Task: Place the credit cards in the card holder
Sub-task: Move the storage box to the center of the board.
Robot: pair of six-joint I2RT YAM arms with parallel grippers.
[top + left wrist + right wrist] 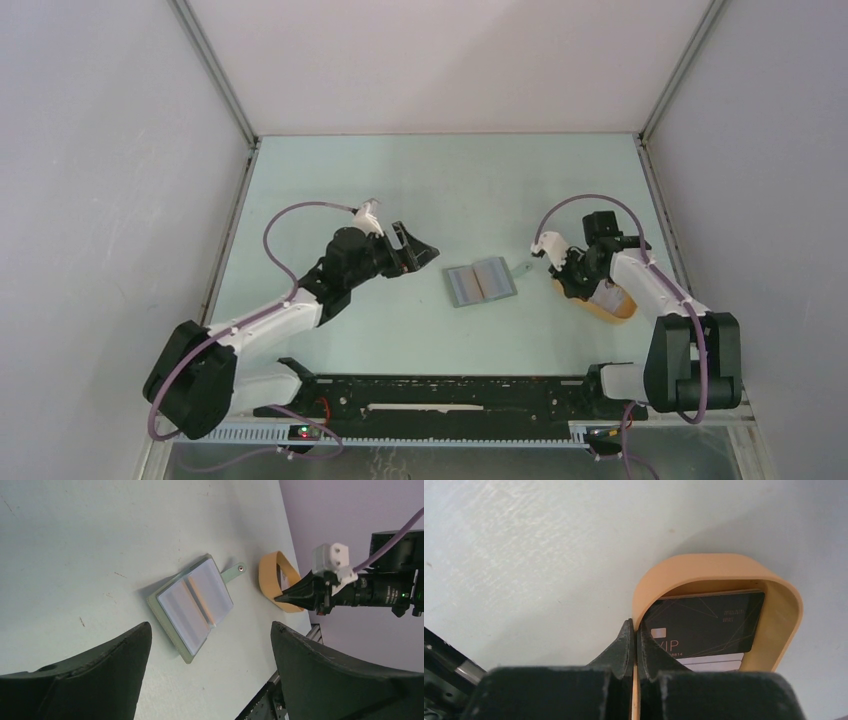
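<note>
The grey-green card holder (480,281) lies open on the table between the arms; it also shows in the left wrist view (191,605), pale slots up. A black credit card (706,622) marked VIP and a pale card (711,663) under it lie in the tan-yellow oval tray (719,565). My right gripper (634,630) is shut on the tray's wall, one finger inside and one outside. In the top view the right gripper (572,279) is at the tray (612,304). My left gripper (420,250) is open and empty, left of the card holder.
The tray (272,577) stands right of the card holder near the table's right wall. A black rail (450,392) runs along the near edge. White walls enclose the left, back and right sides.
</note>
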